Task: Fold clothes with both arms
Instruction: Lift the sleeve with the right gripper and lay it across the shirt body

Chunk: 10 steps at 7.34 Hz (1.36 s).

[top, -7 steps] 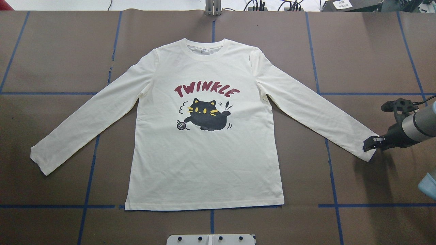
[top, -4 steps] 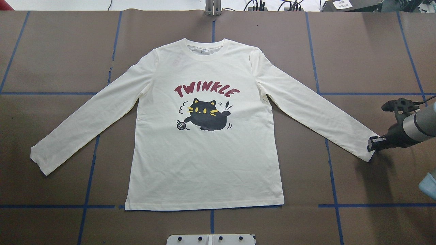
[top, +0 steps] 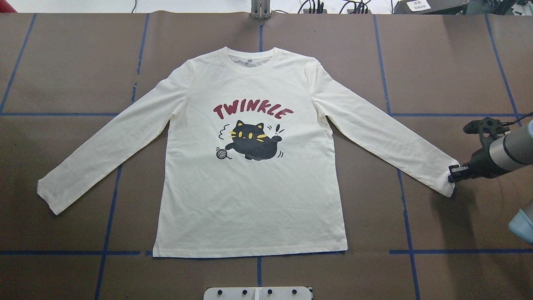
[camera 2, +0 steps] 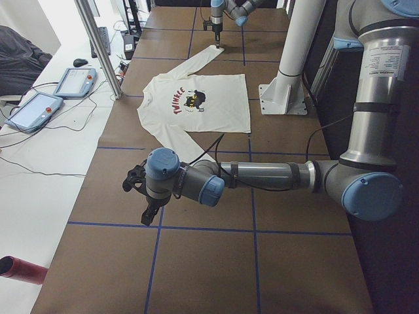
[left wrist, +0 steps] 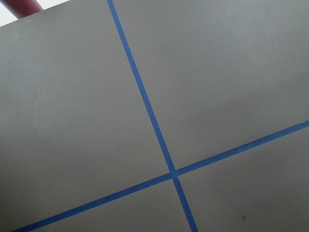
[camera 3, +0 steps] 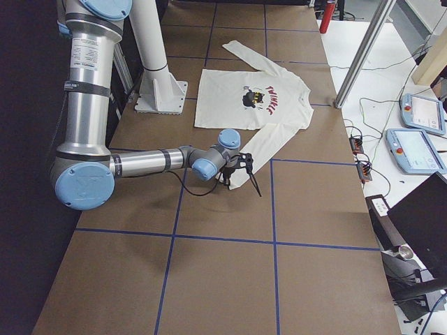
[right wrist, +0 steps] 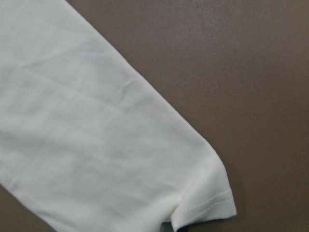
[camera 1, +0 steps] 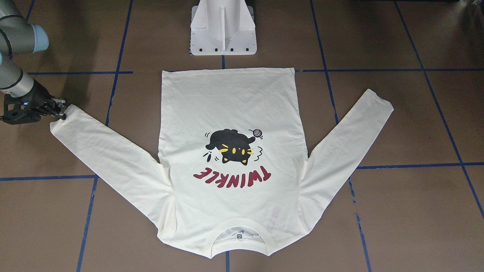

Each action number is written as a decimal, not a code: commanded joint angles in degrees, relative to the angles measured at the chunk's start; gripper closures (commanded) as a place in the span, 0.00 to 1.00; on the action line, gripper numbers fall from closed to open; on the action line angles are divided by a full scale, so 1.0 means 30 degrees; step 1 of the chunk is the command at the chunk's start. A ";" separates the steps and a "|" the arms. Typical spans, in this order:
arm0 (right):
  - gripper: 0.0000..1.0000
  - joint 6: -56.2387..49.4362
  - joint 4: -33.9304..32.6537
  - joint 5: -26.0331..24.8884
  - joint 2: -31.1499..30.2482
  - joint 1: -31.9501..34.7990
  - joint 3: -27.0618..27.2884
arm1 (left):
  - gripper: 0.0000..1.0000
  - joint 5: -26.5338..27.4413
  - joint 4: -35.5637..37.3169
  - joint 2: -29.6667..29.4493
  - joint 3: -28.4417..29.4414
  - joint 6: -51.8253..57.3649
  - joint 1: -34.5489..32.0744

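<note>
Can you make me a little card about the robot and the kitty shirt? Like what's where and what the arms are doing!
shirt: cream-white long-sleeved T-shirt with black cat print, spread flat, print up, both sleeves out
table: brown table with blue tape lines
right arm: black two-finger right gripper at one sleeve cuff; closed on it
left arm: black two-finger left gripper apart from the shirt, over bare table; open or shut unclear
folding: not yet begun

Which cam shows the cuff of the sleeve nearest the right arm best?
Right wrist-mounted: the cream-white sleeve cuff is close up, hem stitching visible. Overhead and front-facing show it small at the frame edge, the side views tiny, and the left wrist view not at all.
</note>
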 commanded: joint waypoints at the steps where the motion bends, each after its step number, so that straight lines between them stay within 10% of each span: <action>1: 1.00 0.0004 0.0077 0.0037 0.0364 0.0164 0.0954 | 0.00 0.0000 0.0004 0.0000 -0.0001 -0.0029 -0.0018; 4: 1.00 0.0735 0.0018 0.0097 0.5353 0.1303 0.0591 | 0.00 0.0000 0.0004 -0.0147 0.0028 -0.0146 -0.0018; 7: 1.00 0.2079 0.0047 0.0301 1.4105 0.1658 -0.4701 | 0.00 0.0000 0.0004 -0.0147 0.0057 -0.0146 -0.0018; 10: 1.00 0.3199 0.0164 0.0390 2.3896 0.1339 -1.4005 | 0.00 0.0000 0.0003 -0.0176 0.0291 -0.0117 -0.0018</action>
